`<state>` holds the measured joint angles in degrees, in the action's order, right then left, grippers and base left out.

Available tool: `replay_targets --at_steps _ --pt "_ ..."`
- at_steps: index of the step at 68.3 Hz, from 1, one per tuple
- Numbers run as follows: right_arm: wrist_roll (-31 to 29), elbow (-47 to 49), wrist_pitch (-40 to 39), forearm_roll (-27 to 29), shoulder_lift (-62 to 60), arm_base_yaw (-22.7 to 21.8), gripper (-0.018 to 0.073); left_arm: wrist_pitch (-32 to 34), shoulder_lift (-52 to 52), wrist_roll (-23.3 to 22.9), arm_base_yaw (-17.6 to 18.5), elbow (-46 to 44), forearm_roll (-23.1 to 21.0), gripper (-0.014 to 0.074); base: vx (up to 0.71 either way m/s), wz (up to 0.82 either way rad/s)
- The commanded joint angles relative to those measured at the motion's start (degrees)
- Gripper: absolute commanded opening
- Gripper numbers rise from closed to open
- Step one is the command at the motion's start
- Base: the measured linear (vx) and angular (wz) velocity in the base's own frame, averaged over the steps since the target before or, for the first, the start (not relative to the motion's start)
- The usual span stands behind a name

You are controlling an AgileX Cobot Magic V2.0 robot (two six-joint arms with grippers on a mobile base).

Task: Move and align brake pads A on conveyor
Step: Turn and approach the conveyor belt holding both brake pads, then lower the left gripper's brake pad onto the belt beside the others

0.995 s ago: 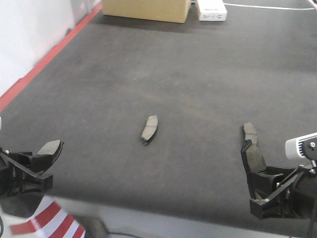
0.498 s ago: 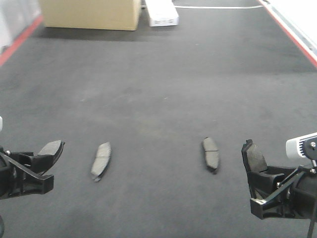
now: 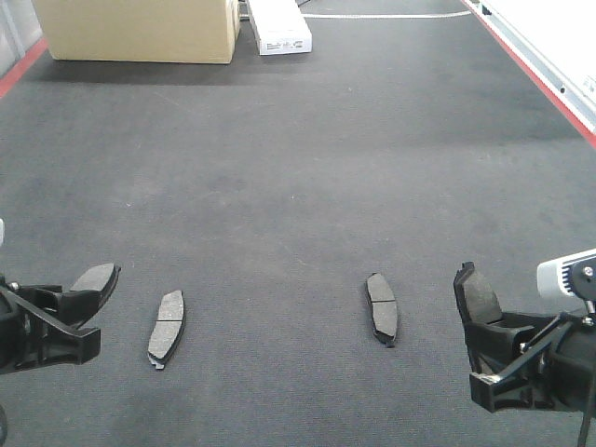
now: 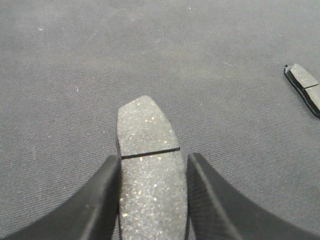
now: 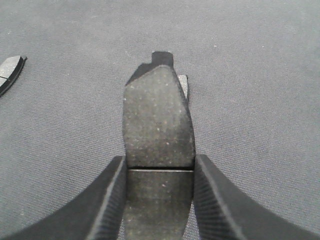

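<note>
Two brake pads A lie loose on the conveyor [image 3: 298,186]: a left pad [image 3: 168,328] and a right pad [image 3: 383,308], both lengthwise and roughly parallel. My left gripper [image 3: 91,287] is shut on a third pad [image 3: 96,276], which lies flat between the jaws in the left wrist view [image 4: 149,150]. My right gripper [image 3: 477,307] is shut on a fourth pad [image 3: 475,291], held up on edge; in the right wrist view it [image 5: 159,125] sticks out ahead of the fingers. Each wrist view catches one loose pad at its edge [image 4: 305,86] [image 5: 10,70].
A cardboard box [image 3: 140,28] and a white box [image 3: 277,33] stand at the far end of the belt. Red edge strips run along the far left [image 3: 19,60] and the right [image 3: 549,88].
In the front view the whole scene has shifted: both loose pads, the boxes and the red strip slid left, the pads also nearer. Both grippers kept their place and their pads.
</note>
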<state>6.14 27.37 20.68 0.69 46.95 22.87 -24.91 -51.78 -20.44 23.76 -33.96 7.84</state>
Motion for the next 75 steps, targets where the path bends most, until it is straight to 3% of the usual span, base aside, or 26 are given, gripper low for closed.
replay_targets --at_steps 1,75 --pt "-0.6 1.8 -4.8 -0.3 -0.5 0.0 -0.0008 4.3 0.7 -0.1 0.2 -1.5 0.3 0.0139 0.00 0.00" --pt "-0.6 1.8 -4.8 -0.3 -0.5 0.0 -0.0008 5.1 0.7 -0.1 0.2 -1.5 0.2 0.0139 0.00 0.00"
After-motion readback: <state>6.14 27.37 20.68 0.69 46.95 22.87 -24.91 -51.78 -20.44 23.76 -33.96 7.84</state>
